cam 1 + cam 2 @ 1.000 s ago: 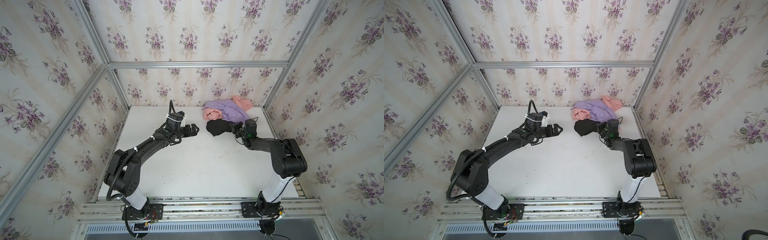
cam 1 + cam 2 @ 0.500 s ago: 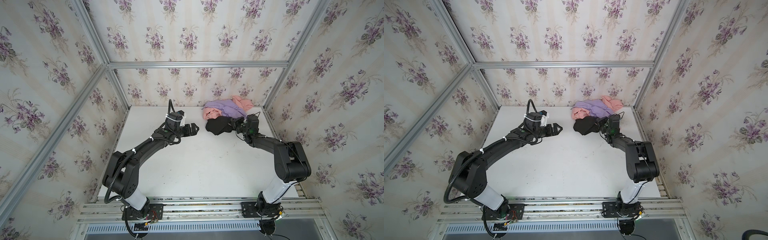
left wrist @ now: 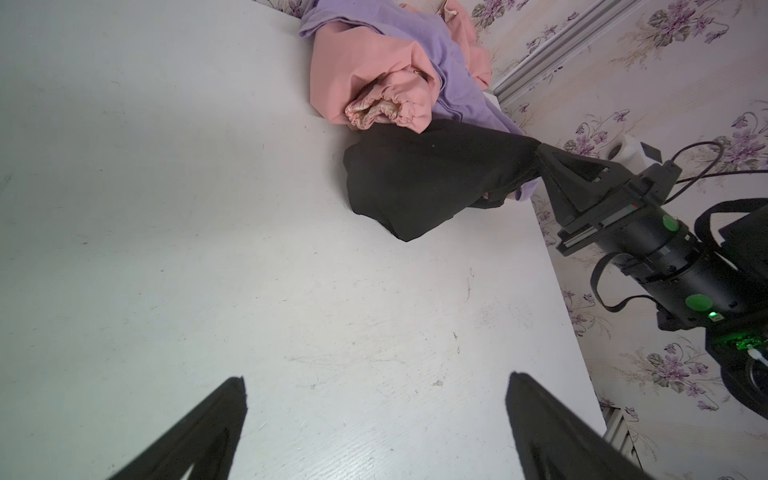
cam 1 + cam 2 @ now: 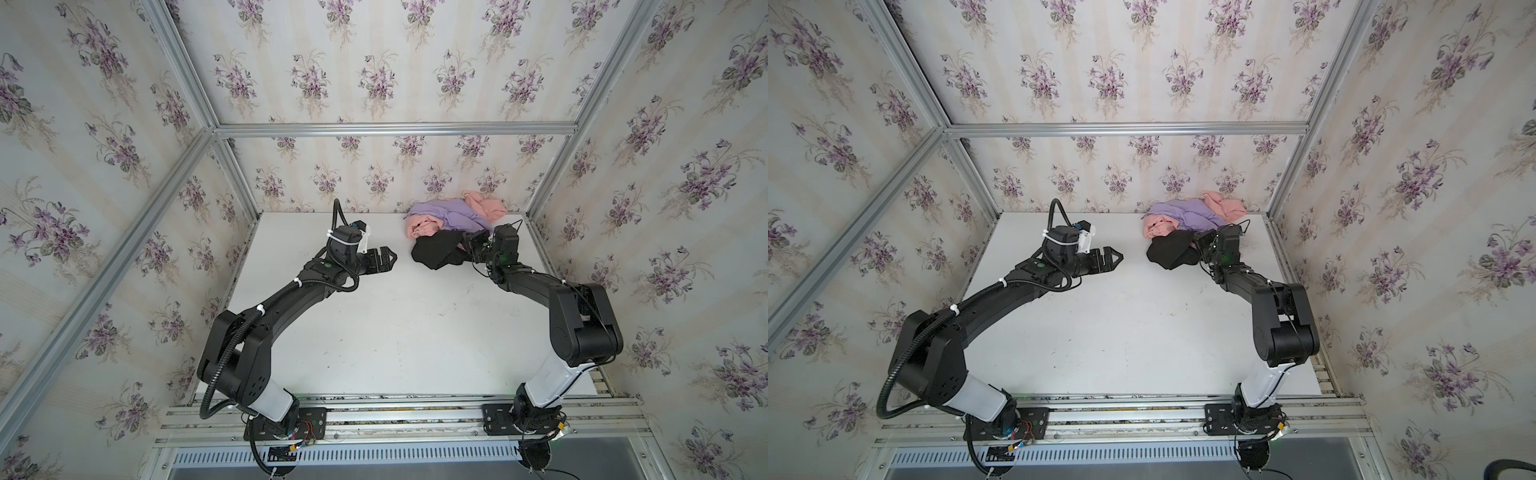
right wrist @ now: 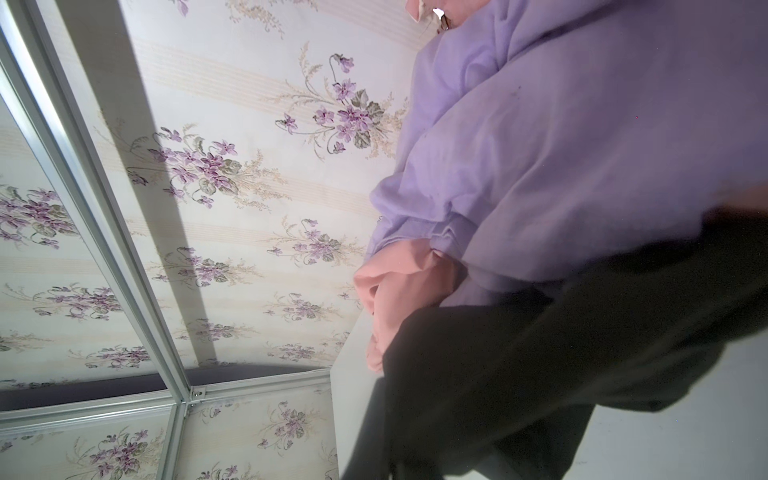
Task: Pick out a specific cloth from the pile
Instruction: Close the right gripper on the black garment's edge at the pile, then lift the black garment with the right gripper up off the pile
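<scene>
Black cloth [image 3: 432, 178], pinched in right gripper [image 3: 540, 153] jaws, left gripper [image 3: 374, 399] jaws spread: lift it up off the worktop [image 3: 208, 249], clear of the pile [image 4: 453, 214].

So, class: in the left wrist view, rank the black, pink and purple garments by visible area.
1. black cloth
2. pink garment
3. purple garment

The last two look close; overlap hides parts of both.

Left arm stretched forward, left gripper [image 4: 384, 261] level, jaws spread wide, nothing between them. Right arm bent at elbow, reaching forward; right gripper [image 3: 540, 156] jaws pinched together, apparently on black fabric, contact partly hidden.
</scene>
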